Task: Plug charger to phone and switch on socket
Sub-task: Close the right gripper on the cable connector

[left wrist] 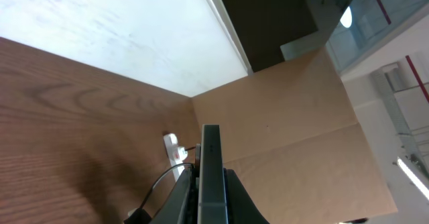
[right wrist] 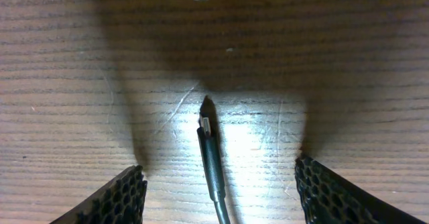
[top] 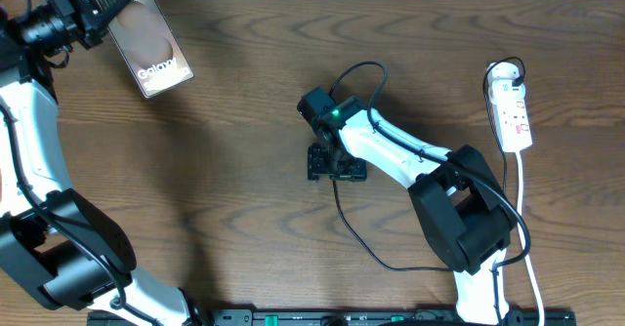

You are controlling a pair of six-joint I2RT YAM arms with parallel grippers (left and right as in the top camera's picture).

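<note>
My left gripper (top: 98, 14) is shut on the phone (top: 148, 35), a silvery slab with white "Galaxy" lettering, held up at the table's far left; in the left wrist view the phone (left wrist: 210, 177) shows edge-on between the fingers. The charger cable (top: 342, 209) runs over the table middle. Its plug tip (right wrist: 206, 125) lies flat on the wood between the open fingers of my right gripper (right wrist: 218, 190), which hovers just above it (top: 337, 162). The white socket strip (top: 512, 111) with red markings lies at the far right, also small in the left wrist view (left wrist: 173, 147).
The socket's thick white cord (top: 527, 258) runs down the right side to the front edge. A black loop of cable (top: 356, 72) arcs behind the right wrist. A black rail (top: 332, 316) lines the front edge.
</note>
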